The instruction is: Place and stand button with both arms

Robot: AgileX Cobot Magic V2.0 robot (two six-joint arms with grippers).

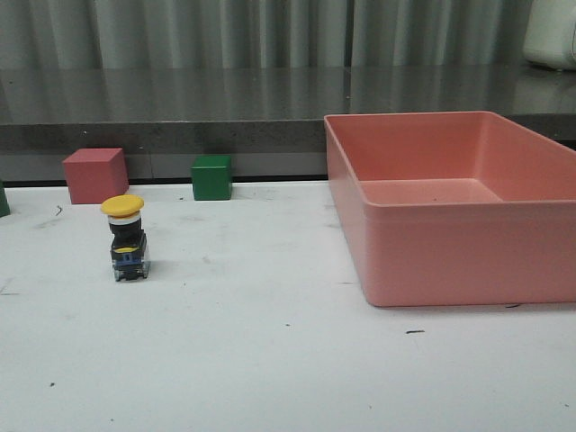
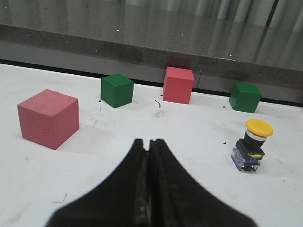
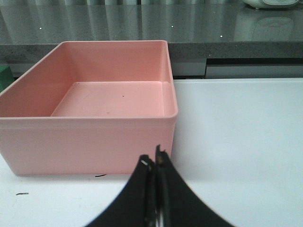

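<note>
The push-button [image 1: 127, 238] stands upright on the white bench [image 1: 270, 360], yellow cap up, near the red cube [image 1: 94, 175], well left of the pink bin [image 1: 450, 261]. Both grippers' jaws are together, holding nothing: left gripper [image 2: 149, 142], right gripper [image 3: 152, 161].

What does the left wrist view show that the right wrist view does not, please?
Only the left wrist view shows the button, standing upright on its dark base with the yellow cap on top, two red cubes, two green cubes, and the shut left claw, holding nothing. Only the right wrist view shows the pink bin, with nothing in it, and the shut right claw, also holding nothing. Both show the white table and the grey ledge behind it.
</note>
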